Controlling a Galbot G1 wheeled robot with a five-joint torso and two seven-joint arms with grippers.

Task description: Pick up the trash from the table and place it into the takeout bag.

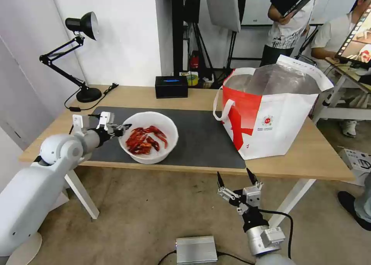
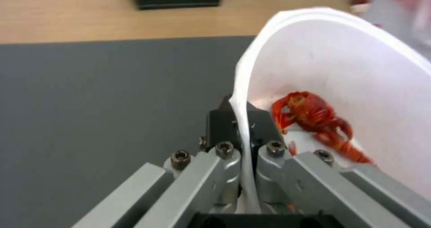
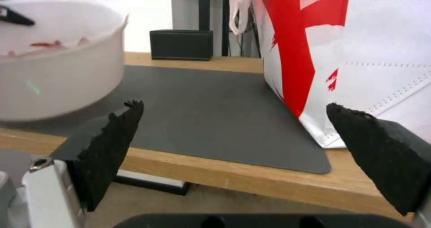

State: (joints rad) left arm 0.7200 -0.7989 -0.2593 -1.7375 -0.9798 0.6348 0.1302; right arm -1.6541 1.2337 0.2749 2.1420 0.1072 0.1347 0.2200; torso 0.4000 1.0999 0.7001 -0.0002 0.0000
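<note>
1. The left gripper (image 1: 123, 127) sits at the left rim of the round white plastic bowl of red crayfish scraps (image 1: 149, 141). In the left wrist view its dark fingers (image 2: 224, 120) are closed tight on the thin white rim, one finger outside the wall and one inside.
2. The bowl is at the large dark grey mat (image 1: 201, 135), near the front edge of the long light-wood table (image 1: 317, 153) and toward its left end. The step in hand looks like the pickup of this bowl: the grip is made, and I cannot tell whether the bowl has left the mat.
3. The big red-and-white takeout bag with silver foil lining and white strap handles (image 1: 270, 114) stands upright on the right part of the table, its left bottom corner on the mat's right edge and its mouth wide open. It stands well apart from the bowl.
4. The right gripper (image 1: 235, 178) hangs below the table's front edge, between the bowl and the bag, its black-padded fingers spread wide and holding nothing.
5. Judging from this, the next move calls for a level lift of the bowl, since a one-sided rim grip may let it tip and spill the scraps. The bowl must then go rightward, high enough to pass over the bag's tall rim.
</note>
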